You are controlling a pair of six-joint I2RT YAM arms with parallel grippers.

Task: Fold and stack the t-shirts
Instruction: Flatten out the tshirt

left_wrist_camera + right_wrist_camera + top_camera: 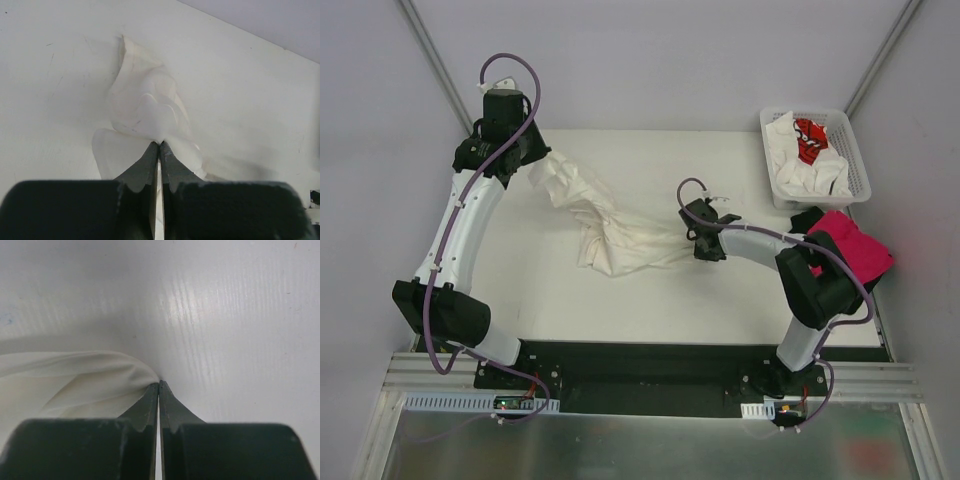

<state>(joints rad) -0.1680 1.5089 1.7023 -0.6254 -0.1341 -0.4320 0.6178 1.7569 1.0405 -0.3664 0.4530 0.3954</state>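
Observation:
A cream-white t-shirt (610, 235) lies crumpled in a long band across the table (720, 290), running from back left toward the middle. My left gripper (542, 162) is shut on its far-left end; in the left wrist view the cloth (145, 107) bunches up at the closed tips (159, 144). My right gripper (692, 232) is shut on the shirt's right end, and in the right wrist view the fabric (75, 377) gathers into the closed tips (159, 383). A magenta-pink t-shirt (855, 250) lies at the right edge with a black one (808, 218) beside it.
A white lattice basket (860, 165) stands at the back right, holding white shirts and one with red print (810, 138). Grey walls with slanted metal posts close in the table on three sides. The right arm's elbow (815, 285) sits over the pink shirt's near side.

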